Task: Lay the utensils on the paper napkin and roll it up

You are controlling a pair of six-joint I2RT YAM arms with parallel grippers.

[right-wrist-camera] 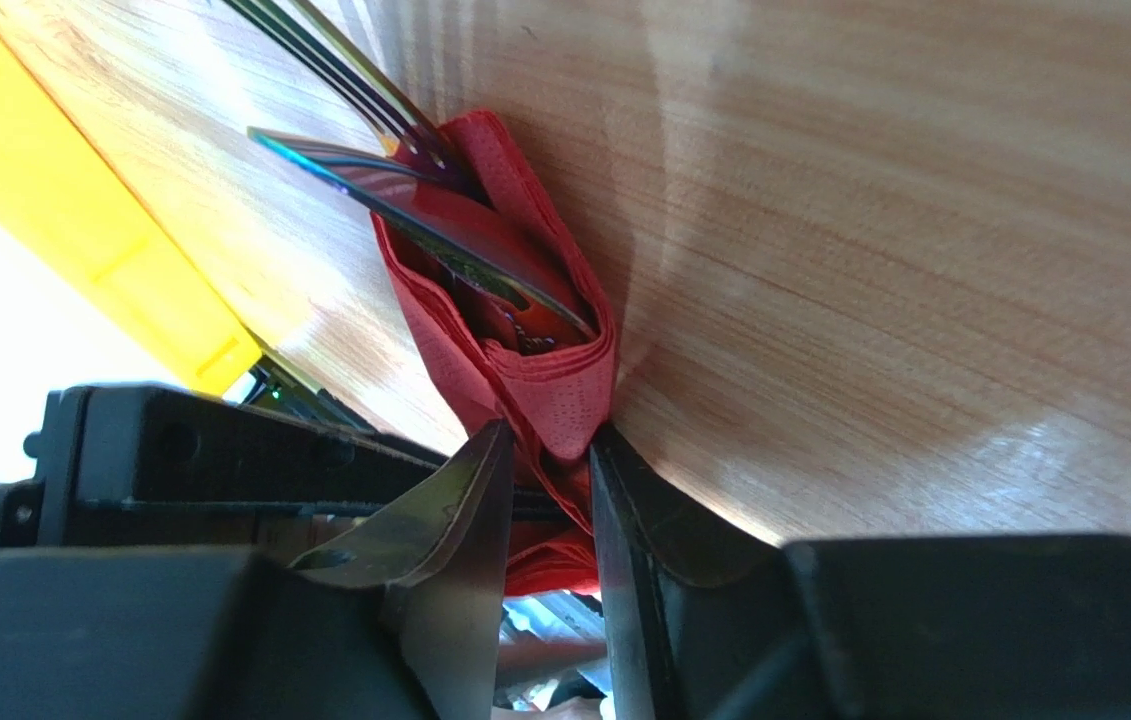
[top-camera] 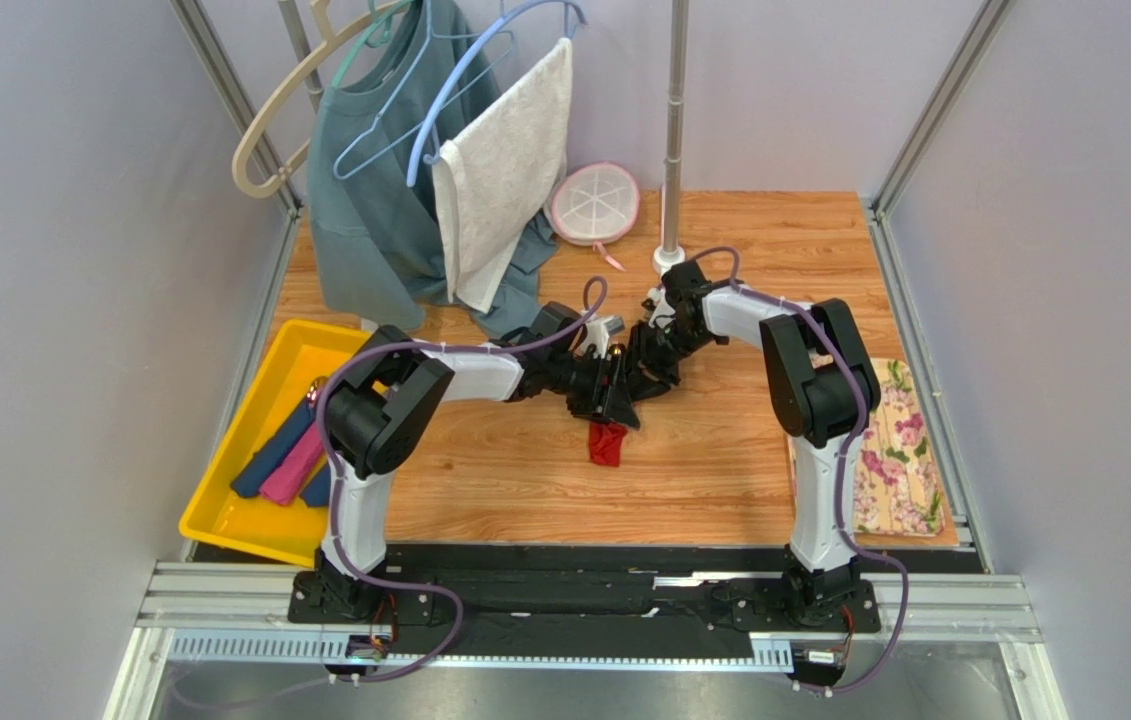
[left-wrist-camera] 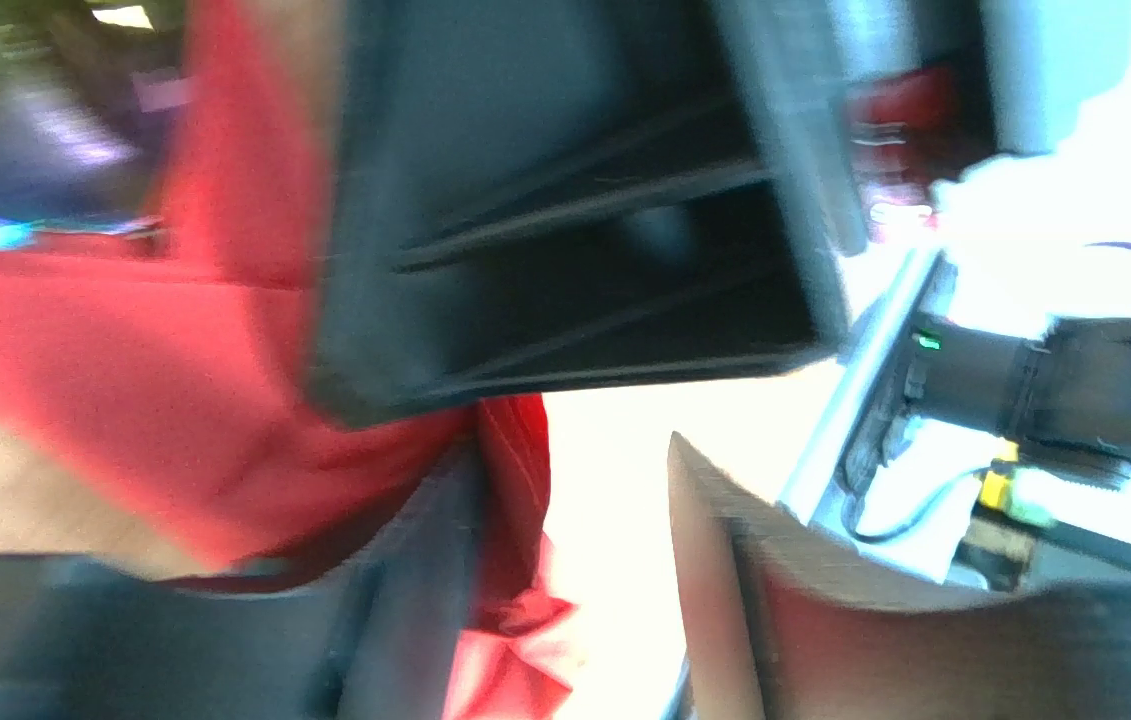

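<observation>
Overhead, the two arms' ends merge into one dark knot at mid-table, so neither jaw gap can be read there; only a red corner of the paper napkin (top-camera: 609,444) shows below it. The right gripper (right-wrist-camera: 549,495) is part open around one end of the napkin, which lies against the wooden table (right-wrist-camera: 902,225), folded around the utensils (right-wrist-camera: 429,225), some of whose far ends are cut off by the frame. The left wrist view is badly smeared: the left gripper (left-wrist-camera: 571,503) stands parted, red paper against one finger only.
</observation>
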